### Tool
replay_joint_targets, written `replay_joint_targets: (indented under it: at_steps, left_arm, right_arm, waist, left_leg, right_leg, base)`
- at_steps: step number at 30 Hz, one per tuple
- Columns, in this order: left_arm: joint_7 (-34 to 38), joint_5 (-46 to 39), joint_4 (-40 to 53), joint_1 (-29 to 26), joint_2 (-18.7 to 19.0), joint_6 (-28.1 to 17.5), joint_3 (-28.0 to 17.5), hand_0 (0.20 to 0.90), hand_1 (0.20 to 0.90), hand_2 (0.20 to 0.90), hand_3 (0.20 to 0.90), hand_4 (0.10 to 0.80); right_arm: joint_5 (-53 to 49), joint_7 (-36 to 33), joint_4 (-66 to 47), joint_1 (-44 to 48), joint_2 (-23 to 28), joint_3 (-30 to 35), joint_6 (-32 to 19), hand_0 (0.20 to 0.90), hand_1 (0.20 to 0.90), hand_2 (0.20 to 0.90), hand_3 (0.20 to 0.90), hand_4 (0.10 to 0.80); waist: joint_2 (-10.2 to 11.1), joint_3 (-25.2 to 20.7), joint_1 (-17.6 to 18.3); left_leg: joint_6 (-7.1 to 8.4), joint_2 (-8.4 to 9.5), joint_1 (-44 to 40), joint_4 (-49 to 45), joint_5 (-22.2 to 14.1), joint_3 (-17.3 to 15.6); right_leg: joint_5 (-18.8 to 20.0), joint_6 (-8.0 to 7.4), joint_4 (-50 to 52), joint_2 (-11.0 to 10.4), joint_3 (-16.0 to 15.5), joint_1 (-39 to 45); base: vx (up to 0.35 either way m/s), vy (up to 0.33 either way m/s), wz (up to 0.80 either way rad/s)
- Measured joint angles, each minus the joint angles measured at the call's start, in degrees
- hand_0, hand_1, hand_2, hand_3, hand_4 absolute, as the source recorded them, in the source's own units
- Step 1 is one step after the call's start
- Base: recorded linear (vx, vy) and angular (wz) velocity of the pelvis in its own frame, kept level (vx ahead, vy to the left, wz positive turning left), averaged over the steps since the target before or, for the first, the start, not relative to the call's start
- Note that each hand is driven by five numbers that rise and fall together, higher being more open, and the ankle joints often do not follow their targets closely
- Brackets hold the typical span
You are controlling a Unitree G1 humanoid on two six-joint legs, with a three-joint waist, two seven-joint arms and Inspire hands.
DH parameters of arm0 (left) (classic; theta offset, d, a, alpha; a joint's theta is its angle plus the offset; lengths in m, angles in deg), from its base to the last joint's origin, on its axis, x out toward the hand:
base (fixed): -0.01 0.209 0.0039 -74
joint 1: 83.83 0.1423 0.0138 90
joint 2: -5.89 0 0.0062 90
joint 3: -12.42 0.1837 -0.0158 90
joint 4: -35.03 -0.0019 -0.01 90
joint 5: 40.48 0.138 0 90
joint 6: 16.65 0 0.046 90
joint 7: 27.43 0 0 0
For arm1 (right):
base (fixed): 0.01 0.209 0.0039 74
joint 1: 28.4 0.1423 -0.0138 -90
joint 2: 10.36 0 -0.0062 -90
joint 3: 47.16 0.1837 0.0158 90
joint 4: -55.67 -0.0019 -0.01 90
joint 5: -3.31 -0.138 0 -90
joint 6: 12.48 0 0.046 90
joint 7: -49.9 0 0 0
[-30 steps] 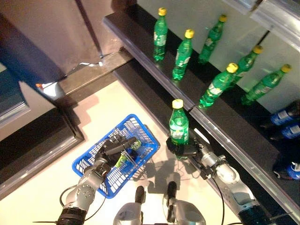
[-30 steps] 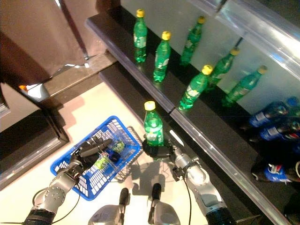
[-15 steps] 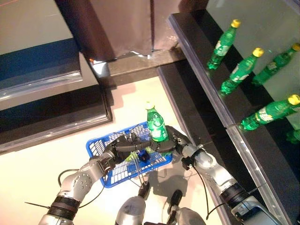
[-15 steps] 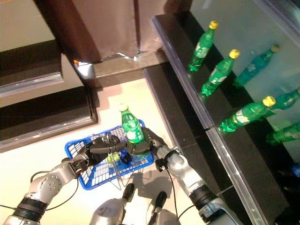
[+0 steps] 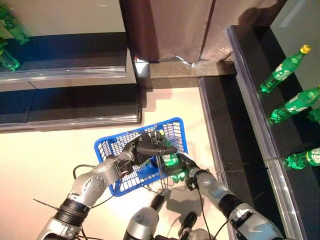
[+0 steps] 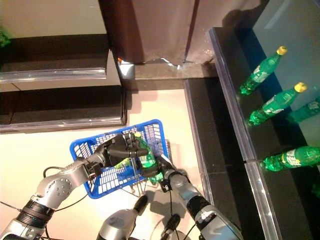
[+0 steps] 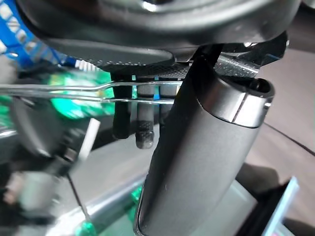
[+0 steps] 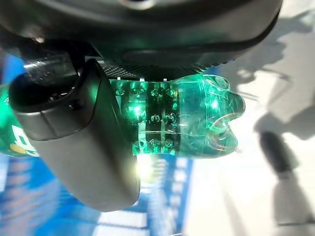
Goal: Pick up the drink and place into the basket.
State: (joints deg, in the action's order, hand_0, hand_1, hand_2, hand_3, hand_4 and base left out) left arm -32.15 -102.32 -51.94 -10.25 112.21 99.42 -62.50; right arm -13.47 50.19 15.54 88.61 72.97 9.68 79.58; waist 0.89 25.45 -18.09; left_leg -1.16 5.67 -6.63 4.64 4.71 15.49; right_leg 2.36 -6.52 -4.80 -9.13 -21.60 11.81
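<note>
Placement under way: my right hand (image 5: 184, 169), fingers wrapped around the green bottle (image 8: 187, 118), lowers it into the blue basket (image 5: 177, 131), whose wire handle (image 7: 74, 88) my left hand (image 5: 145, 149) grips at 10 o'clock; release remains.

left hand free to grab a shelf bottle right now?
Probably not. The left hand is curled round the blue basket's wire handle, and the shelf bottles stand far off on the robot's right, beyond the right hand gripping the drink.

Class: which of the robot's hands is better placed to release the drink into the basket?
Right. The right hand is curled round the green bottle at the blue basket, while the left hand grips the wire handle.
</note>
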Motion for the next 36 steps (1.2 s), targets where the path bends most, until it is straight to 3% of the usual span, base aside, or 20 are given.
replay_joint_targets:
  at_steps: [15,26,36]
  left_arm:
    - [0.3,-3.9,1.1,-1.2,-0.8,0.3,1.6,0.300,0.300,0.300,0.200,0.100]
    - [0.3,-3.8,1.1,-1.2,-2.3,3.6,2.3,0.300,0.300,0.300,0.200,0.100]
    - [0.3,-2.3,1.1,-1.6,-2.6,5.4,4.8,0.300,0.300,0.300,0.200,0.100]
  right_arm:
    - [5.5,-2.6,4.8,3.5,0.0,-1.3,0.1,0.300,0.300,0.300,0.200,0.100]
    - [6.1,-2.7,4.9,8.9,-0.7,-1.8,8.1,0.300,0.300,0.300,0.200,0.100]
    - [27.3,0.8,-0.3,16.7,3.5,-8.6,11.3,0.300,0.300,0.300,0.200,0.100]
  waist:
    - [0.0,0.0,-1.6]
    - [0.0,0.0,-2.9]
    - [0.0,0.0,-4.2]
  left_leg:
    - [-0.07,0.68,-0.3,-0.1,0.1,1.1]
    - [-0.06,0.88,0.1,-0.7,0.1,1.5]
    - [-0.04,1.28,0.9,-1.8,0.1,2.6]
  right_leg:
    - [-0.1,-0.13,0.0,-0.4,-1.6,1.0]
    - [-0.2,-0.26,0.0,-0.4,-1.8,1.3]
    - [-0.4,-0.50,0.0,-0.5,-1.9,1.6]
  base:
    - [0.010,0.010,0.06]
    - [0.009,0.003,0.02]
    - [0.008,0.000,0.06]
